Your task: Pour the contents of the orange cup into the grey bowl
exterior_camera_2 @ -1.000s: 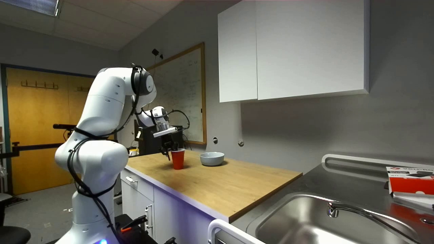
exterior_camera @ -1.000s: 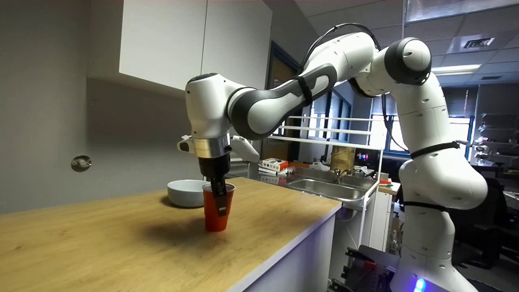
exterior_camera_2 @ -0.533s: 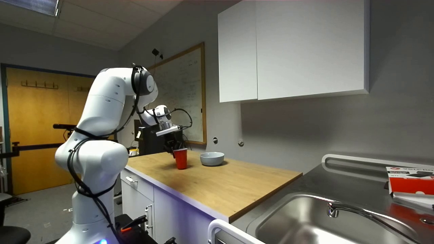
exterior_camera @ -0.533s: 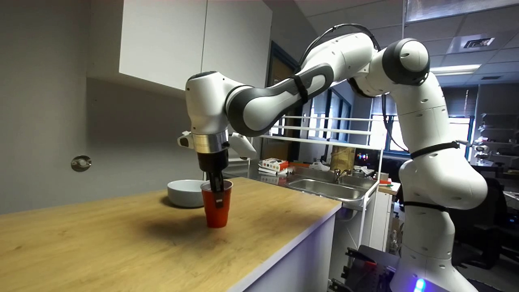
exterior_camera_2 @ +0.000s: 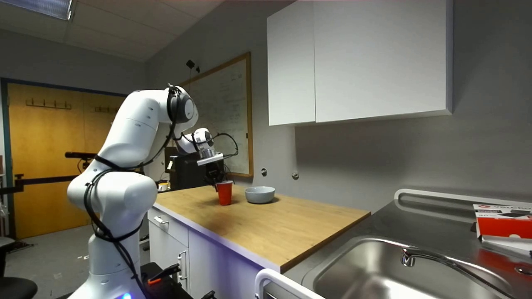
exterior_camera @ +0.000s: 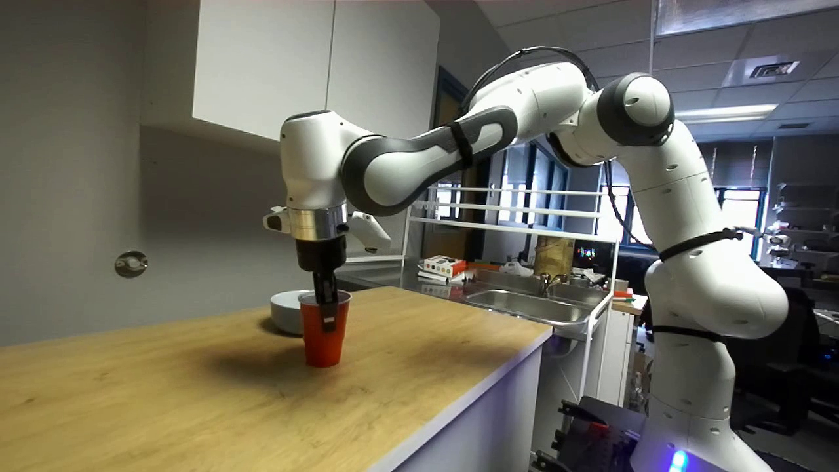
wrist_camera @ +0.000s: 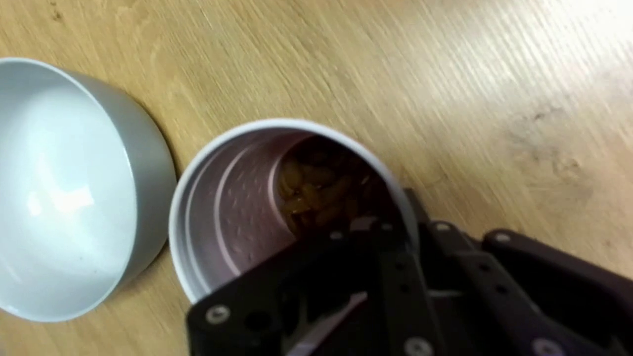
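In an exterior view, the wood-grained counter [exterior_camera: 419, 354] lies below white wall cupboards [exterior_camera: 262, 65], with a steel sink [exterior_camera: 524, 303] beyond, and the claw [exterior_camera: 328, 319] pinches the orange cup [exterior_camera: 324, 351] by its wall, near upright, in front of the grey bowl [exterior_camera: 286, 314]. In an exterior view, a framed whiteboard [exterior_camera_2: 226, 108] bears faint, illegible marks, and a white-and-red box [exterior_camera_2: 505, 227] by the sink carries print too blurred to read surely. In the wrist view, the cup's rim runs between the claw's fingers [wrist_camera: 403, 301], brown pieces [wrist_camera: 321, 190] lie inside, and the bowl sits just beside; whether the cup touches the counter cannot be told.
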You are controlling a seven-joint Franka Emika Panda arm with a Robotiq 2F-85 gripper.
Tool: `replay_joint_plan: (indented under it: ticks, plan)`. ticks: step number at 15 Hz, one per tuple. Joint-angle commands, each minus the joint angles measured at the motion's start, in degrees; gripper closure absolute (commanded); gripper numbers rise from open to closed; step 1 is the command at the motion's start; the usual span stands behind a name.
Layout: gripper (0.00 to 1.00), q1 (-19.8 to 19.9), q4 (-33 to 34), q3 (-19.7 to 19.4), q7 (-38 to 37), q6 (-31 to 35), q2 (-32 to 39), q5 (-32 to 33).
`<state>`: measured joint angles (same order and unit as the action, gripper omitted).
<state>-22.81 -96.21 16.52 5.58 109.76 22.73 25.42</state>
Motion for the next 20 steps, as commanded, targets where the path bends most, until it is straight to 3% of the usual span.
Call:
replay_joint_plan:
  ticks: [1,8,12,20]
  plan:
    - [0.91,-1.8,9.3,-0.7,3.2,-2.4,6.0,0.5]
    - [0.91,-6.7,24.6,-1.6,4.1,-4.1,14.4,0.2]
    - [0.91,-8.7,30.2,-2.4,6.0,-6.2,15.0,0.0]
    - [0.92,-5.4,36.4,-1.5,11.5,-7.6,12.7,-2.0]
